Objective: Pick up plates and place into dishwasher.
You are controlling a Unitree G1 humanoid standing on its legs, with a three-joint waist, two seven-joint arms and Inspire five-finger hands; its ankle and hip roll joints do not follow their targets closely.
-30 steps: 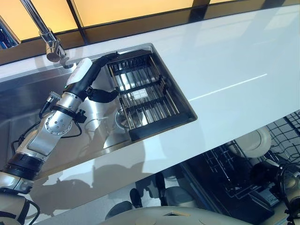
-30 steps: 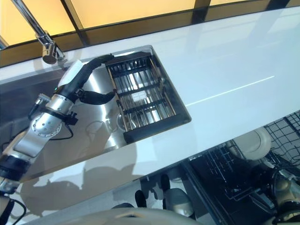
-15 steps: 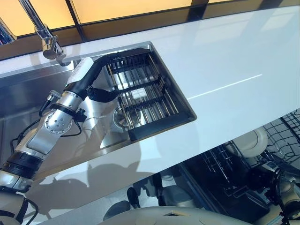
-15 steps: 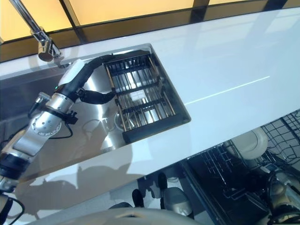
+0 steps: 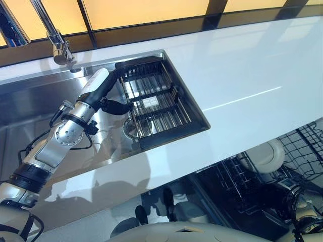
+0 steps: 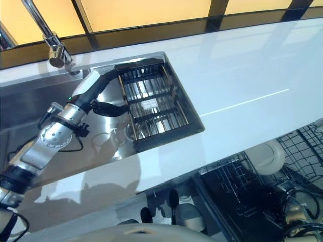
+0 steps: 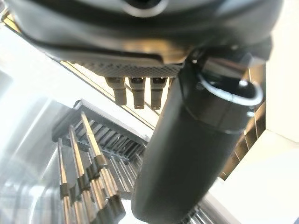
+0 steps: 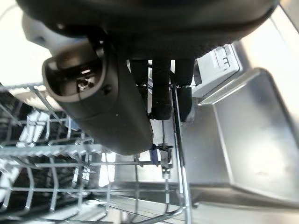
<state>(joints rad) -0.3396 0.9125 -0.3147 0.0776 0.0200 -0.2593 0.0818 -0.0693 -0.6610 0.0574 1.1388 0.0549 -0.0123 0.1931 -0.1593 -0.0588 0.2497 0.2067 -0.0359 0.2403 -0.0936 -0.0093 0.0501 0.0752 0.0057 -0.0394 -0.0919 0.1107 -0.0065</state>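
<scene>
White and glossy, the surface [image 5: 242,65] runs under amber-lit window panes, with a steel sink [image 5: 30,111] sunk into its left part and a faucet [image 5: 59,48] at the sink's back edge. At the left, the robot's left arm reaches over the basin, and the left robot hand [image 5: 112,83] lies along the left rim of a dark drying rack [image 5: 161,103] that fills the sink's right end; its fingers are extended toward the rack's back corner, the thumb stands off to the side, and it has hold of nothing. No plate can be made out in the rack's slots. Further right, below the front edge of the surface, the open dishwasher [image 5: 237,196] shows its wire basket with a pale plate [image 5: 266,155] standing in it. A plate like this is likely stiff, smooth, slippery if wet and breakable, so it is best pinched at the rim between thumb and fingers. At the lower right, the right robot hand [image 8: 159,84] hangs at the basket wires with fingers bent; whether they hook a wire I cannot tell.
</scene>
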